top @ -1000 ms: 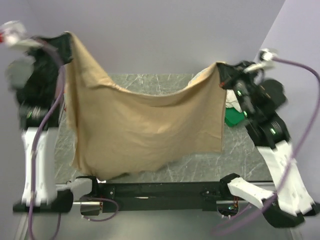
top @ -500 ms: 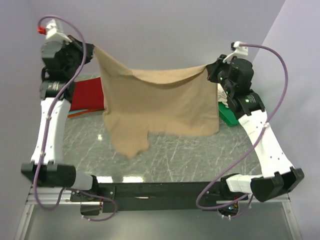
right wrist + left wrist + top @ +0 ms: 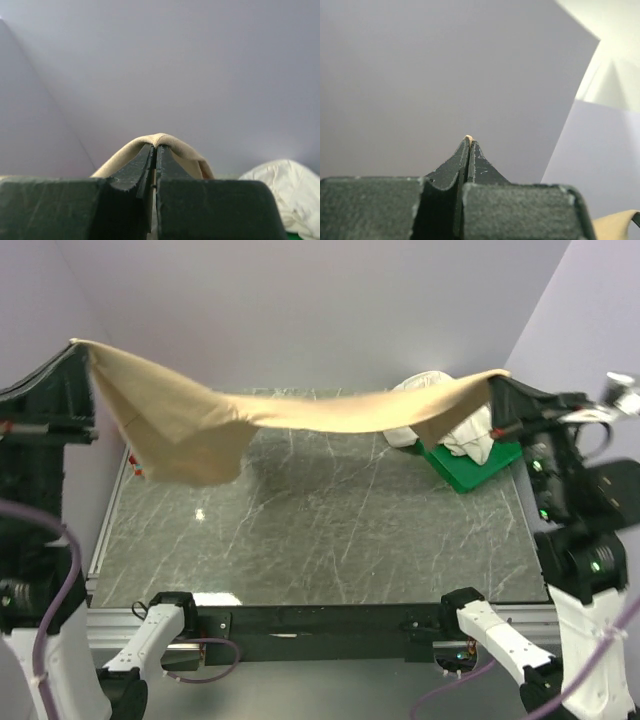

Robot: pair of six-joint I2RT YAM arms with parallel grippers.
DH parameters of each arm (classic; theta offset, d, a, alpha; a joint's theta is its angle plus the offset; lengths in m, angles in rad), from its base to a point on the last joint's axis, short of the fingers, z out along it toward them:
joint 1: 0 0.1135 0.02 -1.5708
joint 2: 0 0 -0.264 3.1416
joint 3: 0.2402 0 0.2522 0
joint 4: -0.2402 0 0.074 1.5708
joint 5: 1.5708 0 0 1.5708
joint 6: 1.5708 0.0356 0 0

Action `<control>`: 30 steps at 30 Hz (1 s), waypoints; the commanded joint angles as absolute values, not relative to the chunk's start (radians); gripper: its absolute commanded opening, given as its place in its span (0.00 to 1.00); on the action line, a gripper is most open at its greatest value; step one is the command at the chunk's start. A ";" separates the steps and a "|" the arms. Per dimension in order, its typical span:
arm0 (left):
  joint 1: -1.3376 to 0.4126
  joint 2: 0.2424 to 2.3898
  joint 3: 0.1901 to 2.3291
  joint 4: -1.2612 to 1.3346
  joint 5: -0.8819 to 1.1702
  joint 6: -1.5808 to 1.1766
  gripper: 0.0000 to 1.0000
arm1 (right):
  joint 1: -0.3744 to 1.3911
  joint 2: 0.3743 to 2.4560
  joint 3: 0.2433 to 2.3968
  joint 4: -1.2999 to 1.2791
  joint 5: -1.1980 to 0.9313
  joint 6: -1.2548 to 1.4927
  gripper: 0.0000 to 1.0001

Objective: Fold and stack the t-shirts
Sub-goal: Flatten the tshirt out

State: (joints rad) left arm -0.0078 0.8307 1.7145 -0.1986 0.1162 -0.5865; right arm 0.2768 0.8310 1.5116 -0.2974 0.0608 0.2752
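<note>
You have the tan t-shirt [image 3: 300, 410] lifted in the air, spread almost flat between the two grippers, well above the table [image 3: 330, 540]. It sags a little in the middle. Near its left end a looser part of the cloth hangs down lower than the rest, but it does not reach the table top.

The left gripper [image 3: 82, 346] holds the left end of this shirt, high at the left side of the top view. In the left wrist view you see its jaws pressed together, with only a small tan tip of cloth coming out between them, and one more piece of tan cloth at the lower right corner.

The right gripper [image 3: 497, 380] holds the other end, high at the right side. In the right wrist view its jaws are also pressed together, and a fold of the tan cloth lies over their tips. So both grippers are clenched on the same shirt.

Below the right end of the shirt, the cream-white t-shirt [image 3: 462, 432] lies crumpled on the green tray [image 3: 470, 475], at the far right corner of the table. The tan shirt hides part of it from the top camera.

The table has a dark surface with pale veins like marble. Behind it stands a plain lilac wall [image 3: 330, 300].
</note>
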 commanded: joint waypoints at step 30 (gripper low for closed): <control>-0.008 1.820 1.721 -0.136 0.313 -0.606 0.67 | 0.057 1.584 1.423 -0.201 -0.051 0.365 0.77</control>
